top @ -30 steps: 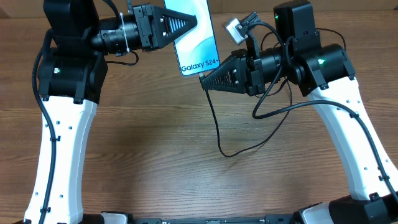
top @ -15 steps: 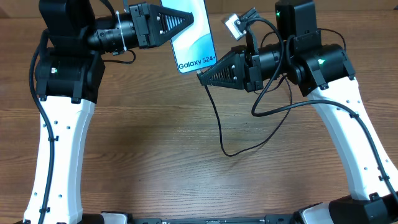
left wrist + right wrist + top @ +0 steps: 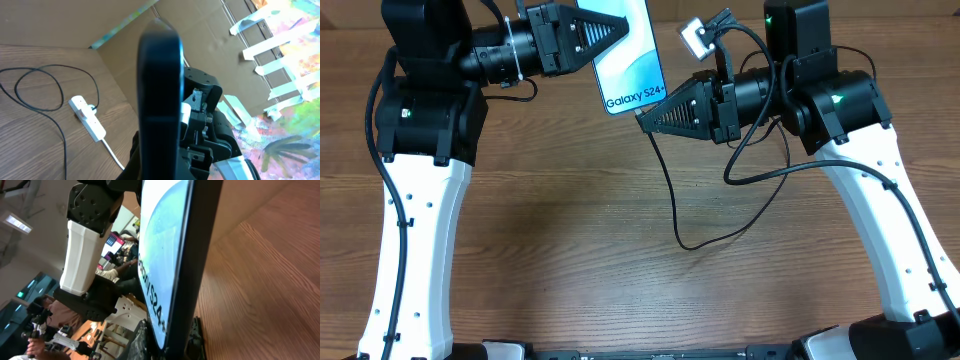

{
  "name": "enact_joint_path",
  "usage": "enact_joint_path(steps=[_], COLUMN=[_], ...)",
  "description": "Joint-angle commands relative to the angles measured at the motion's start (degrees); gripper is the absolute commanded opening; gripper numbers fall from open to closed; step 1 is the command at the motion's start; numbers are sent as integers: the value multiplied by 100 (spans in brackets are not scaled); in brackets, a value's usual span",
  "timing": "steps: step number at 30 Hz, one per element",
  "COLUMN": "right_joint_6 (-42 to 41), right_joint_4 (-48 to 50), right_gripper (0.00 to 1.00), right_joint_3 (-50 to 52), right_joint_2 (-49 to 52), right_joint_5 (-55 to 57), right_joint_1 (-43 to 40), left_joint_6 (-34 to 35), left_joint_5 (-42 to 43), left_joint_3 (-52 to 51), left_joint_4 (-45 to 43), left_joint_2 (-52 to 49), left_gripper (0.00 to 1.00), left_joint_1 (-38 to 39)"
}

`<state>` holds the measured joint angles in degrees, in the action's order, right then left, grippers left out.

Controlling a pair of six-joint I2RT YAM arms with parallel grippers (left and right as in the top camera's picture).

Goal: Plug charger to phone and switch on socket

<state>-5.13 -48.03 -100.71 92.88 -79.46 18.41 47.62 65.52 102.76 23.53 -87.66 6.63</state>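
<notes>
- One step in hand: mating the charger (image 3: 672, 200) connector to the phone (image 3: 638, 70). By our read, the switch is not yet touched.
- We have the left fingers (image 3: 605, 30) clamped on the phone near its top end. They hold it off the table (image 3: 570, 230) at the far edge of the overhead view, lit screen facing up.
- We see the right fingers (image 3: 670, 112) closed, tip at the phone's bottom edge. The cable leaves from right there, so we judge they pinch the connector.
- The connector itself is hidden, so we can't tell if it is seated.
- From there the cable drops to the table and loops back toward the right arm.
- The socket (image 3: 88, 118) shows only in the left wrist view, lying on the table well apart from the phone.
- Next move, we think: line the connector up with the port and push straight in while the left side braces. Then one arm frees up for the switch.
- Count: one phone, one charger, one socket, two sets of fingers.
</notes>
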Motion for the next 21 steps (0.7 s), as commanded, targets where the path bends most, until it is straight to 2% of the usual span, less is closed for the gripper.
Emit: enact_joint_path(steps=[1,8,21], right_joint_6=[-70,-72,-90], right_joint_4=[144,146,144], right_gripper=[4,4,4], right_joint_3=[-120,-120,-120], right_joint_2=[-116,-116,-116], right_joint_5=[297,404,402], right_joint_1=[-15,-15,-15], left_joint_6=[-39,-50,-87], left_joint_5=[566,785,605], left_joint_3=[85,85,85], left_joint_4=[66,188,208], left_joint_2=[37,37,37], left_gripper=[4,4,4], left_joint_1=[98,-9,-70])
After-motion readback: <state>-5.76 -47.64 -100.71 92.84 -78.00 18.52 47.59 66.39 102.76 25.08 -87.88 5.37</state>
